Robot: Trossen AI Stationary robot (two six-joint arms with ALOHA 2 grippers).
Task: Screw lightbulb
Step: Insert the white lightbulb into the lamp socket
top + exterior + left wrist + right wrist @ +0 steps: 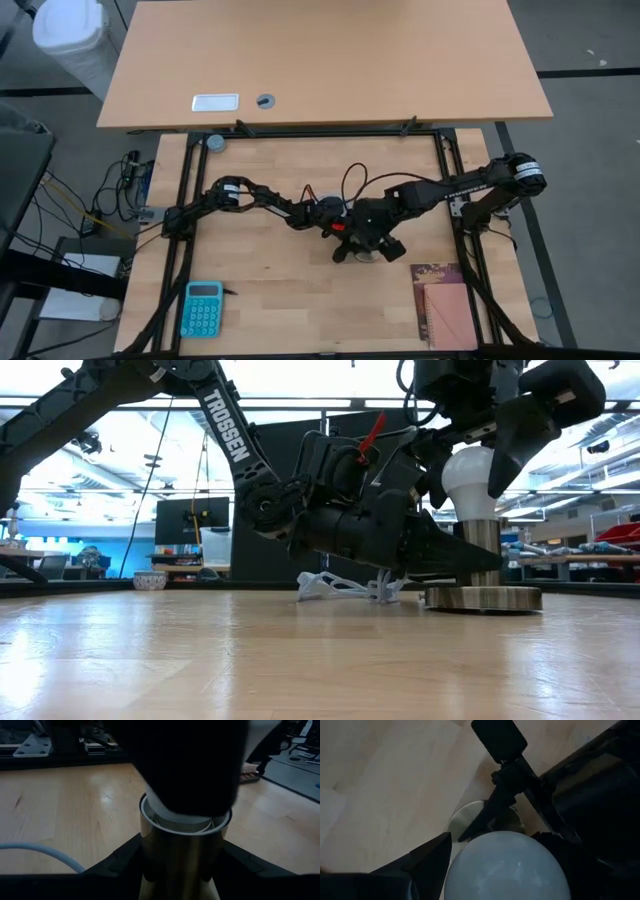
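The white lightbulb (470,475) stands upright with its base in the brass socket stem (483,545), which rises from the round flat disc (483,598) on the wooden table. My left gripper (450,555) reaches in low and level and is shut on the stem. My right gripper (480,450) comes down from above and is shut on the bulb's globe (505,865). In the high view both grippers meet near the table's middle (362,238); the bulb is hidden under them there. My left gripper pinches the brass socket stem (180,855) between its two fingers (125,867), one on each side, just below the white rim. The fingers lie level, coming from the table's left, across the upright stem. The disc rests on the table. My right gripper holds the bulb's white globe (470,870) between its two fingers (432,860), one on each side of it. The fingers point down from above. The bulb stands upright, its base inside the socket.
A white cable (340,588) lies coiled on the table behind the socket; it also shows in the left wrist view (40,852). A blue calculator (203,308) lies near the front left, a brown and pink pad (445,300) at the front right.
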